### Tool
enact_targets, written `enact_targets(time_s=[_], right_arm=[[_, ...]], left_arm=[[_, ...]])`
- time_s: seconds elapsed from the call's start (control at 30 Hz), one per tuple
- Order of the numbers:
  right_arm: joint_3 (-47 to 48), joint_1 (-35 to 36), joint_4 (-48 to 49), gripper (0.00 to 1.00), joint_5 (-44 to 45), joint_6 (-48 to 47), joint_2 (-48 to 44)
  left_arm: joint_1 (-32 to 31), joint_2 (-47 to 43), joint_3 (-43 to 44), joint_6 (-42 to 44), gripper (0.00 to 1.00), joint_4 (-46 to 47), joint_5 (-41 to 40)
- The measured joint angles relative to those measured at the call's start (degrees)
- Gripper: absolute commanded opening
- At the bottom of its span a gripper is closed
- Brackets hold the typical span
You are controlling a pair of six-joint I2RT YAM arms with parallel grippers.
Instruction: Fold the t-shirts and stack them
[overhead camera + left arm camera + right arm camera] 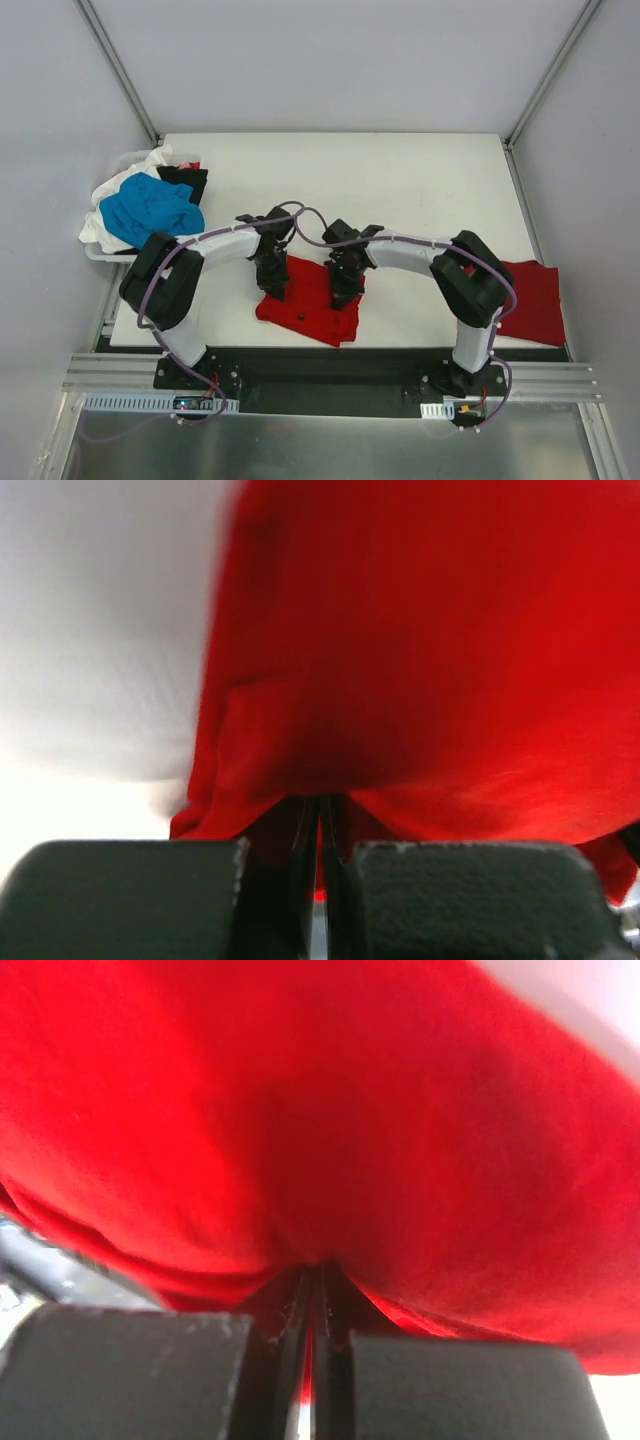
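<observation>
A bright red t-shirt (310,305) lies rumpled on the white table (400,180) near its front edge. My left gripper (272,283) is shut on the shirt's left part and my right gripper (343,290) is shut on its right part. In the left wrist view red cloth (420,660) fills the right side and runs down between the closed jaws of my left gripper (321,810). Red cloth (320,1110) nearly fills the right wrist view and is pinched by my right gripper (312,1278). A second red t-shirt (530,300) lies flat at the table's right edge.
A pile of loose shirts sits at the table's left edge: a blue one (150,210) on top of white (100,225) and black (185,180) cloth. Grey walls and metal posts close in the table on three sides.
</observation>
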Motion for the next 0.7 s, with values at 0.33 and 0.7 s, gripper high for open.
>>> enact_targets(time_s=[0.33, 0.7], right_arm=[[9.6, -11.4, 0.4, 0.01, -8.5, 0.0, 9.0], [31.4, -25.3, -3.6, 0.01, -3.7, -5.1, 20.5]], left_arm=[[6.6, 14.8, 17.8, 4.5, 0.00, -1.0, 5.3], [14.7, 23.7, 32.9, 9.7, 0.00, -0.4, 4.3]])
